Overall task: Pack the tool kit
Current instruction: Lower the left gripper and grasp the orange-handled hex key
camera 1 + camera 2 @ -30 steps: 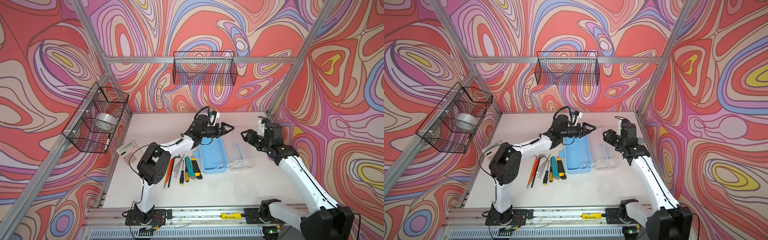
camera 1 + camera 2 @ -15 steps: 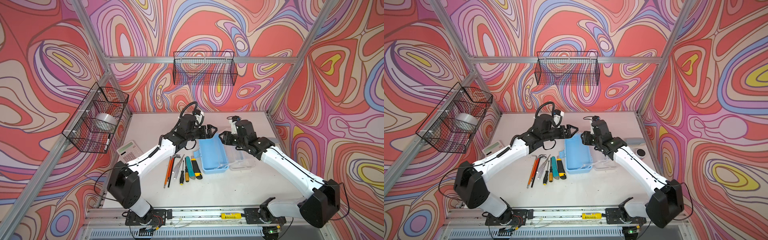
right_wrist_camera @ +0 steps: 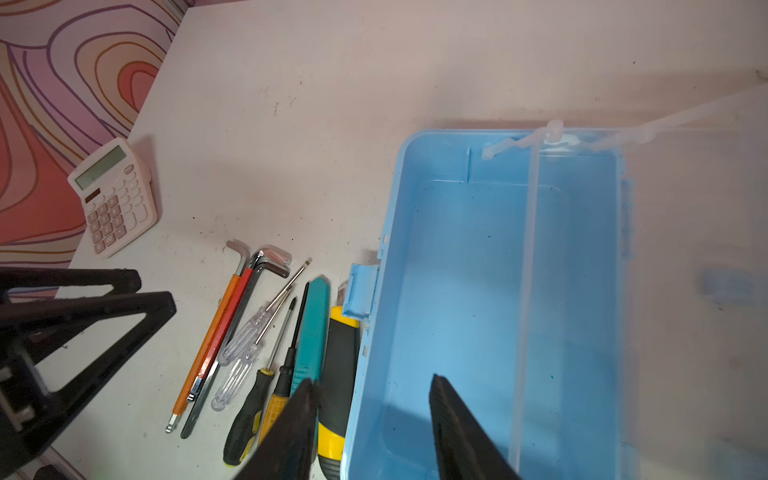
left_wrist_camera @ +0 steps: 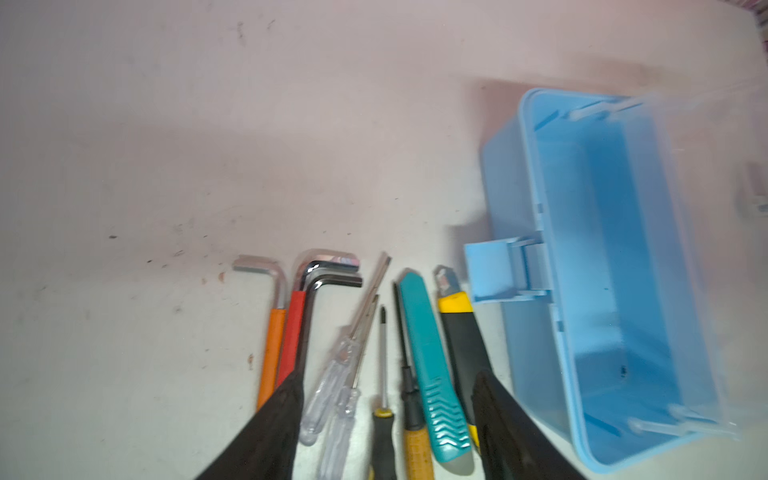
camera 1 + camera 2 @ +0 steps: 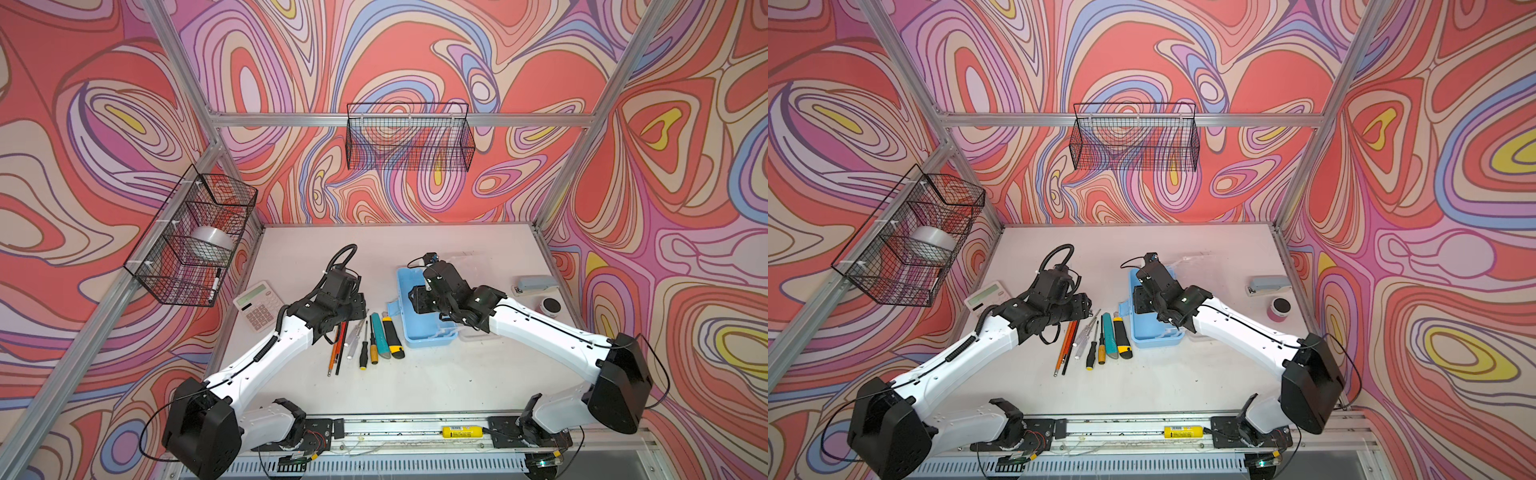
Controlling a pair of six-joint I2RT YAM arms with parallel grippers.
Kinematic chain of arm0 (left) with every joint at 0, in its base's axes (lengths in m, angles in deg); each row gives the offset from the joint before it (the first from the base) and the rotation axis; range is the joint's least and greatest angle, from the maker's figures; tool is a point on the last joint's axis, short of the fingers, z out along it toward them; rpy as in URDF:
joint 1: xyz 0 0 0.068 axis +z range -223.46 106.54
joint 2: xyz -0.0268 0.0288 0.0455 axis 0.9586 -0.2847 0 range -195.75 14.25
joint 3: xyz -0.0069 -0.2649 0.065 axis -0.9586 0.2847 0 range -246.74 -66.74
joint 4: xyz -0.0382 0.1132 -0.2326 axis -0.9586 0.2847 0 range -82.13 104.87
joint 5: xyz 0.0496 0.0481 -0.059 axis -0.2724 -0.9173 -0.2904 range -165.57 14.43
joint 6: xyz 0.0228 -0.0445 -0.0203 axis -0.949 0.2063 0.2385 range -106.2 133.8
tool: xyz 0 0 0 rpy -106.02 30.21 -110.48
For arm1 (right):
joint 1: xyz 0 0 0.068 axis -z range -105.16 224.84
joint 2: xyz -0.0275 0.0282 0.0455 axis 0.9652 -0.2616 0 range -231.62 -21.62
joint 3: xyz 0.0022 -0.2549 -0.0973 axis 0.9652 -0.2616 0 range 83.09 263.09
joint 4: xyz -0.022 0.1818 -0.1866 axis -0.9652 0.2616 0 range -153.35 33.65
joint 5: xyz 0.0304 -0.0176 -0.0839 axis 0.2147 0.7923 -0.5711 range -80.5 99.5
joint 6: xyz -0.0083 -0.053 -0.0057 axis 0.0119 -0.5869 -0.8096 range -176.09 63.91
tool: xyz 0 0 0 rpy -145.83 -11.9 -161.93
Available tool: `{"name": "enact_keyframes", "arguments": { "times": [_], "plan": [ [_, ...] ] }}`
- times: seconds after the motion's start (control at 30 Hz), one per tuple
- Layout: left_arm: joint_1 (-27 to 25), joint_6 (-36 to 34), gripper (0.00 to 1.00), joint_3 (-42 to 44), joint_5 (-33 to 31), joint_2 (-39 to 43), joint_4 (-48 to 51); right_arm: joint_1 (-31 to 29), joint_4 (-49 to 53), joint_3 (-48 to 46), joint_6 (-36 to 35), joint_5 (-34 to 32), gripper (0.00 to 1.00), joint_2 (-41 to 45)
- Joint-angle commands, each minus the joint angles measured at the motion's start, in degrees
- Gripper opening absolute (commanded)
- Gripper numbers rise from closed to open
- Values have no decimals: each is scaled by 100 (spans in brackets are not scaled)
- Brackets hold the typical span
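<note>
Jaws apart on both arms: four screwdrivers (image 4: 332, 374), two utility knives (image 4: 428, 353), one box (image 4: 602, 249).

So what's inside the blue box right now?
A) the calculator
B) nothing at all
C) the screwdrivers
B: the right wrist view looks straight into the blue box and shows only its bare floor, while the screwdrivers and the calculator lie outside it on the table.
</note>
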Motion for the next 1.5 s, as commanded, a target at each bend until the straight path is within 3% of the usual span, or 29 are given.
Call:
{"name": "enact_keyframes", "arguments": {
  "times": [0.0,0.43,1.47],
  "plan": [
    [476,-29,54,318,-50,23,139,-32,-233,19,169,167,45,-246],
    [752,34,31,661,-177,-935,-267,-34,-451,-56,280,341,38,-450],
    [814,-125,27,717,63,-1701,-567,-25,-711,-111,388,494,37,-810]
  ]
}}
